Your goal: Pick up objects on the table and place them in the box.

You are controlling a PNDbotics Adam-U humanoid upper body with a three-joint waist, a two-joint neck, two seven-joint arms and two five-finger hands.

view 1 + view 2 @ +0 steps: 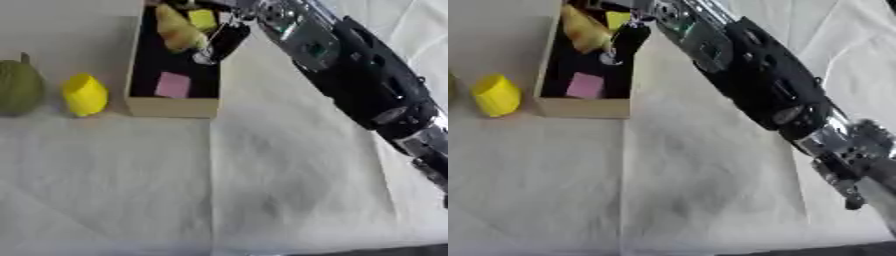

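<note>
While the right arm reaches over the box, the scene reads as follows.

Box: the cardboard box [171, 106] stands at the far left of the cloth-covered table [289, 190], open side up with a dark inside, so things can be lowered in from above.
Right hand: the right hand [226, 40] hangs over the box's right wall, dark fingers pointing down into it; whether they are curled round anything or let go I cannot tell, since they merge with the dark interior.
Arm: the right arm [754, 85] comes in from the lower right and slants across the table, probably because the box sits on the side away from it.
In the box: a long yellowish thing [178, 29] lies tilted just beside the fingers, a small yellow-green block [203, 19] sits at the far end, and a pink square [172, 84] lies flat near the front wall.
Left on the table: a yellow cup-shaped object [85, 94] stands just beside the box's left wall and a green round fruit [17, 87] is next to it at the picture's edge; both are outside, so the task looks part done.
Left hand: it shows in neither view.
Likely step: placing or letting go inside the box.
</note>
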